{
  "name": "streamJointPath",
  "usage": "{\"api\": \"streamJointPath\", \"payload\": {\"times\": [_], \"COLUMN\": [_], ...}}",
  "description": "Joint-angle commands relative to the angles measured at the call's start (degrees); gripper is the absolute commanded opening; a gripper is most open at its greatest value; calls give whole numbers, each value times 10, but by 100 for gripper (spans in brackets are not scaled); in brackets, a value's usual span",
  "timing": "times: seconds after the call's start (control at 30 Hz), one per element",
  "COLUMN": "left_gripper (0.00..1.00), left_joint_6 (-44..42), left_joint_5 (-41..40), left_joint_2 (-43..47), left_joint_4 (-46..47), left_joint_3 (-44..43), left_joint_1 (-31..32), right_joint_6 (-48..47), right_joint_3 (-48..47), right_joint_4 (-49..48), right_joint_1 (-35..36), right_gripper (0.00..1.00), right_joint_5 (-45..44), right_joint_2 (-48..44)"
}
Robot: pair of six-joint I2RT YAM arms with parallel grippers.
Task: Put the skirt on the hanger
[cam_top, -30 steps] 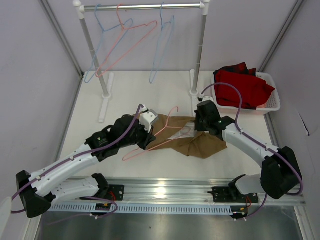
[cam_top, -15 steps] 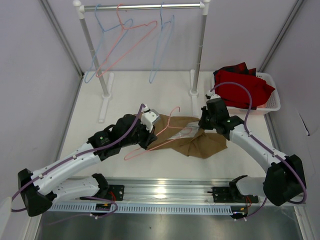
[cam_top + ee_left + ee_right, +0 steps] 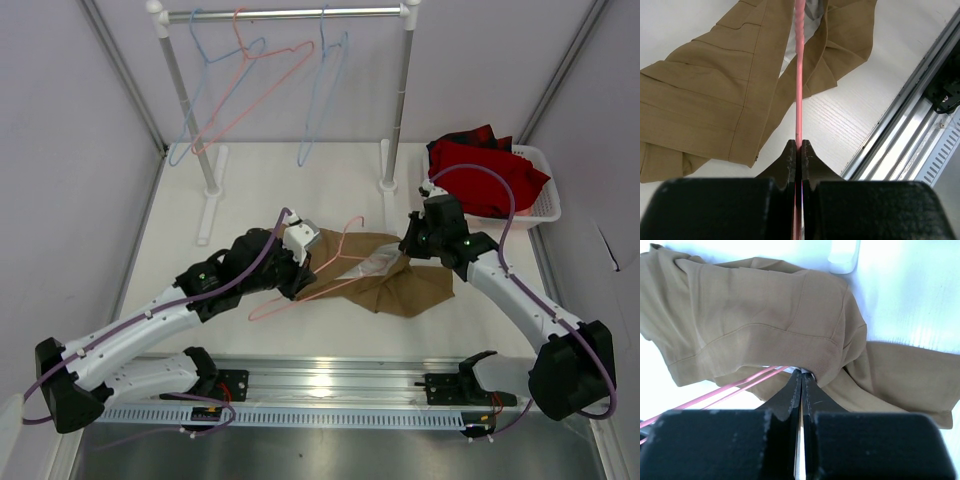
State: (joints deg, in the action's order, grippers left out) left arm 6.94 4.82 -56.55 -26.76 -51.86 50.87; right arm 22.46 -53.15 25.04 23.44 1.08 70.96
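The tan-brown skirt (image 3: 400, 282) lies crumpled on the white table at centre right, its pale lining showing. The salmon-pink hanger (image 3: 310, 287) lies tilted across its left part, one end under the cloth. My left gripper (image 3: 297, 272) is shut on the hanger's wire (image 3: 799, 75), with the skirt (image 3: 705, 100) spread beyond it. My right gripper (image 3: 413, 250) is shut on the skirt's upper edge (image 3: 765, 315) and lifts it; the pink wire (image 3: 725, 387) runs under the cloth beside the jaws.
A clothes rail (image 3: 290, 14) at the back holds light blue hangers (image 3: 325, 95) and one pink hanger (image 3: 245, 95). A white basket (image 3: 545, 205) with a red garment (image 3: 485, 170) stands at the right. A metal rail (image 3: 330, 385) runs along the near edge.
My right gripper has moved back and to the right, pulling the skirt's edge up with it. The hanger has shifted slightly to the right. The left arm has barely moved.
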Motion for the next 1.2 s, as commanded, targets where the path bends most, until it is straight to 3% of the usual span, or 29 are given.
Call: {"api": "streamJointPath", "payload": {"times": [0.0,0.27,0.57,0.97,1.17], "left_gripper": [0,0,0,0,0], "left_joint_6": [-14,-29,-42,-12,9], "left_joint_5": [12,-3,41,-84,-83], "left_joint_2": [13,5,-10,-91,-109], "left_joint_4": [36,52,68,64,67], "left_joint_3": [-25,-75,-80,-113,-118], "left_joint_1": [3,3,3,-9,-26], "right_joint_6": [0,-2,0,6,5], "right_joint_3": [-13,-16,-25,-28,-21], "right_joint_4": [7,26,33,29,32], "right_joint_1": [-9,-27,-47,-61,-61], "right_gripper": [0,0,0,0,0], "right_joint_5": [22,41,67,103,103], "right_joint_2": [-28,-43,-50,-43,-39]}}
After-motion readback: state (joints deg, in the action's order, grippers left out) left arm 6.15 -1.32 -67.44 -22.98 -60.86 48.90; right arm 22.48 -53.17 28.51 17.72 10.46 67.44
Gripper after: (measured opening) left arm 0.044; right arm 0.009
